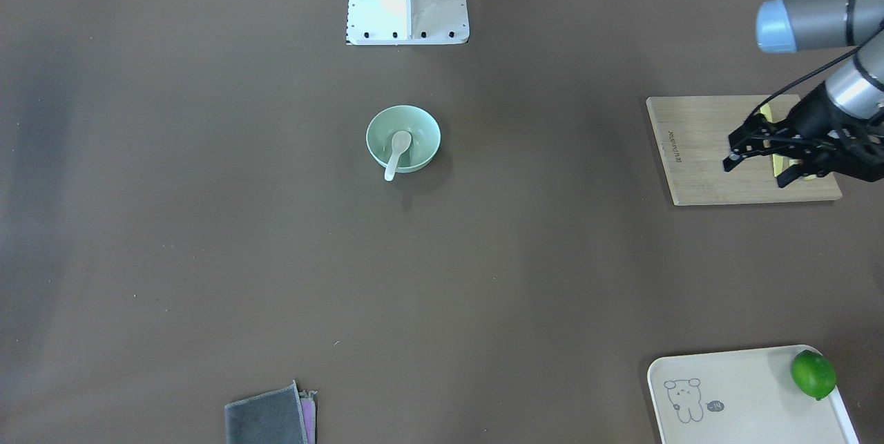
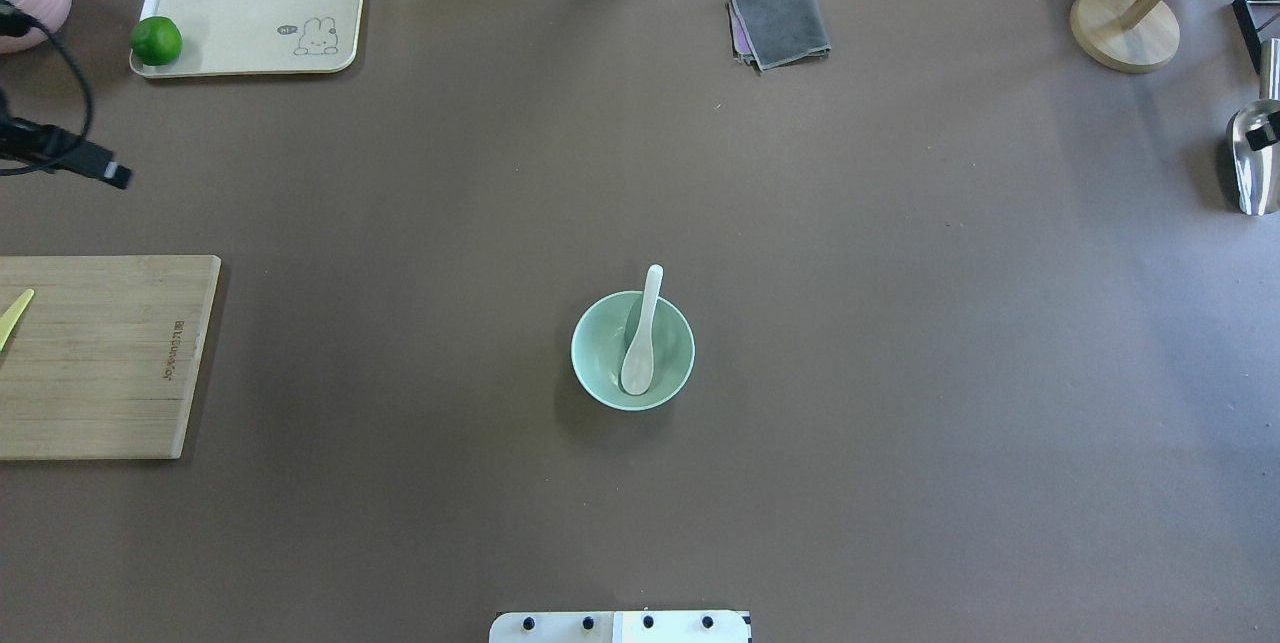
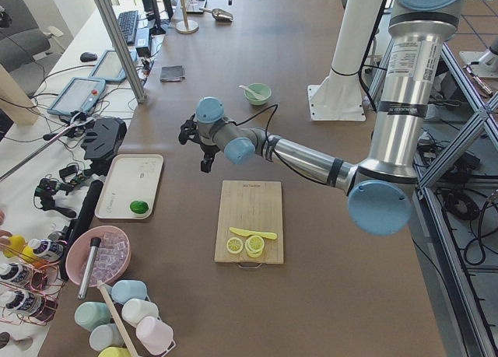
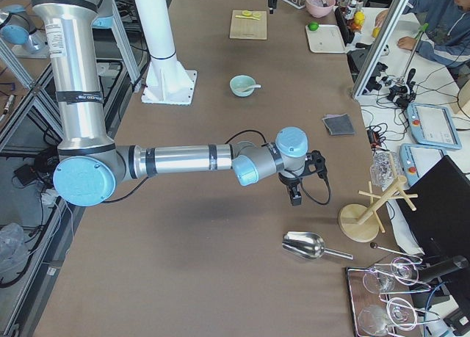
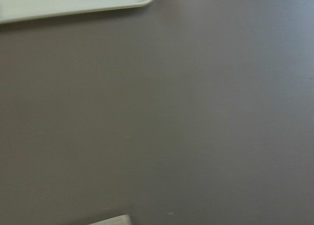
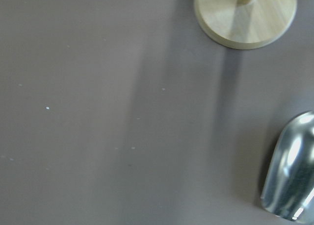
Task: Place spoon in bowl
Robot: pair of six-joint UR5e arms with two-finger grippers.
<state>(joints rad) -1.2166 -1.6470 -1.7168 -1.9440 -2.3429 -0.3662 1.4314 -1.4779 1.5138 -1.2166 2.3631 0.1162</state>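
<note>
— Closest to the lens lay the folded grey cloth (image 1: 266,418), and off to one side the cream tray (image 1: 746,402) with a lime (image 1: 813,374) at its corner, yes?
— Yes! My left pincer (image 1: 756,173) hung above bare table between the wooden board (image 1: 690,154) and the tray, fingers spread wide, nothing between them.
— And the spoon?
— The white spoon (image 2: 640,343) sat in the green bowl (image 2: 590,368) at mid-table! Its scoop was down inside, and its handle leaned on the rim and poked out on the side away from my base. Both pincers were well apart from it.
— Your right pincer?
— It (image 4: 305,181) hovered over bare table near the metal scoop (image 4: 305,245) and the wooden stand (image 4: 360,223). It was wide open.
</note>
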